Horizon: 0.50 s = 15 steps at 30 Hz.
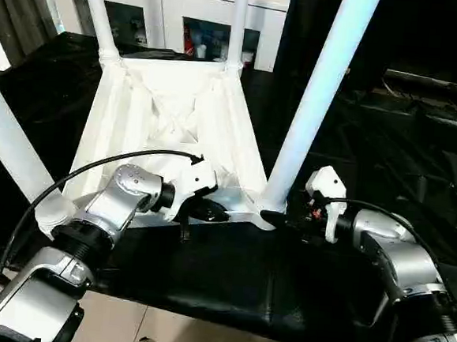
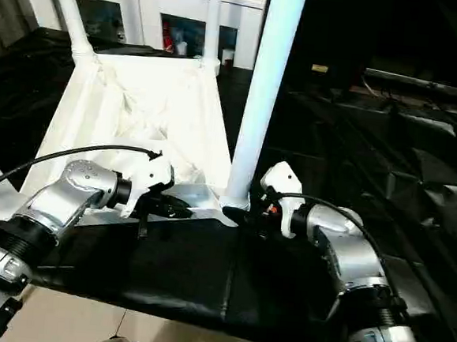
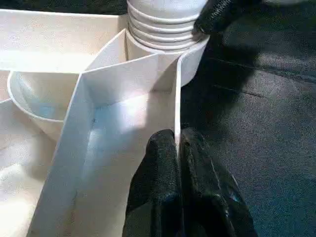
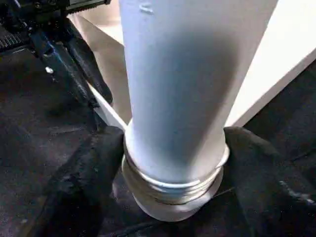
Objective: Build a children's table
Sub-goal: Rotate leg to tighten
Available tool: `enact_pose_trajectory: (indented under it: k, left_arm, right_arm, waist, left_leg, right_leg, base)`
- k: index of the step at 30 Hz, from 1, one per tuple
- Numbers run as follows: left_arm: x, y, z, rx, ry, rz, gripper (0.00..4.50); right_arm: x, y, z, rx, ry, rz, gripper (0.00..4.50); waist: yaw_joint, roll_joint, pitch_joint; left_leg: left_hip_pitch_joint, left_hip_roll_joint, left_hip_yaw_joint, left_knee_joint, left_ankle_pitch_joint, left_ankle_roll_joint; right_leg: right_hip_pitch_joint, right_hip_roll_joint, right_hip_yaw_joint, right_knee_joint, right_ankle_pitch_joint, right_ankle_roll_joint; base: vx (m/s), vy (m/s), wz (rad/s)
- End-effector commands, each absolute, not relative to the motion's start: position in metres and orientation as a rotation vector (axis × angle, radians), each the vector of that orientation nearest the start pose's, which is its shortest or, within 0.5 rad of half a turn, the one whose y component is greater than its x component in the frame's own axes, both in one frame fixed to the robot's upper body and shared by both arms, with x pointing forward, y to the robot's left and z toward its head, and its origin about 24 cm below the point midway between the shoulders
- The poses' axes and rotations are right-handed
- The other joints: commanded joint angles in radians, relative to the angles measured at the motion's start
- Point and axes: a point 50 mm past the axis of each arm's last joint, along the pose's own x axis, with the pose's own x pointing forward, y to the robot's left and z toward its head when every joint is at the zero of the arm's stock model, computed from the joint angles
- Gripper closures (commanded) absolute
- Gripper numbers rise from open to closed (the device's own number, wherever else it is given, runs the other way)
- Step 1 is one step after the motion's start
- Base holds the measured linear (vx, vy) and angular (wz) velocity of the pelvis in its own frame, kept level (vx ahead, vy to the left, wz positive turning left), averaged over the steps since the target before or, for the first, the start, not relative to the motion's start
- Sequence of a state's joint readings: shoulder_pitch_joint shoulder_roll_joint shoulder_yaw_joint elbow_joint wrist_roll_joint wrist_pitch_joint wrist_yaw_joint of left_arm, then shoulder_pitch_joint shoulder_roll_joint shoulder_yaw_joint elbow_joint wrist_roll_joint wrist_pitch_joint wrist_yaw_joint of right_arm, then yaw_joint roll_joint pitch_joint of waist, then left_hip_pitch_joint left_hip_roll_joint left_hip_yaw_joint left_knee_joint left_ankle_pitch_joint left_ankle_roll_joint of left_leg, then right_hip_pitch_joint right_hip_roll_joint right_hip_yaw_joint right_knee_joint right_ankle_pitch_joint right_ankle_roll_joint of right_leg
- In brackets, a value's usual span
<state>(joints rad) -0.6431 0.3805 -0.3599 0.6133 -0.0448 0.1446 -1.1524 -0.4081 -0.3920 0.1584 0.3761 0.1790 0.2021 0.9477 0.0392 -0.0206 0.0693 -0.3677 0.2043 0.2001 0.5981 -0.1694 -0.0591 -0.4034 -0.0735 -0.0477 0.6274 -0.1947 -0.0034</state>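
From your head cameras, the children's table (image 1: 182,112) lies upside down on the black cloth (image 1: 228,282), all four legs standing in its corner sockets. Your left gripper (image 1: 209,212) sits at the near rim, your right gripper (image 1: 276,217) at the base of the near right leg (image 1: 318,91).

Your left wrist shows the fingers (image 3: 163,187) pinched tight on the thin rim wall.

Your right wrist shows the fingers (image 4: 84,182) on both sides of the leg's ribbed base, touching it.
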Motion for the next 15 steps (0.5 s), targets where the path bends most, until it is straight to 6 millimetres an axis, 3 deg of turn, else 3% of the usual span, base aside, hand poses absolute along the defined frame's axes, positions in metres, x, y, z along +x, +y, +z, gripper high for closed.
enact_pose_trajectory:
  k: [1, 11, 15]
  left_arm:
    - [0.320, 0.127, 0.050, 0.342, 0.478, -1.319, 4.50]
    - [0.320, 0.127, 0.049, 0.326, 0.476, -1.301, 4.50]
    - [0.327, 0.121, 0.047, 0.326, 0.469, -1.206, 4.50]
  right_arm:
    - [0.307, -0.156, 0.057, -0.164, 0.295, 1.025, 1.48]
    - [0.307, -0.152, 0.052, -0.131, 0.285, 1.000, 1.77]
    - [0.310, -0.148, 0.042, -0.087, 0.279, 0.875, 1.78]
  waist:
    - [0.002, -0.012, -0.057]
    - [-0.003, -0.014, -0.053]
    - [-0.007, -0.016, -0.055]
  left_leg:
    - [0.013, 0.025, -0.021, -0.074, -0.316, 0.008]
    - [0.014, 0.025, -0.024, -0.076, -0.343, 0.005]
    - [0.013, 0.024, -0.026, -0.077, -0.341, -0.005]
  right_leg:
    - [0.031, -0.062, 0.042, -0.107, -0.417, -0.162]
    - [0.024, -0.066, 0.041, -0.117, -0.506, -0.133]
    - [0.023, -0.067, 0.039, -0.119, -0.523, -0.124]
  base:
    - [0.000, 0.000, 0.00]
    - [0.000, 0.000, 0.00]
    - [0.000, 0.000, 0.00]
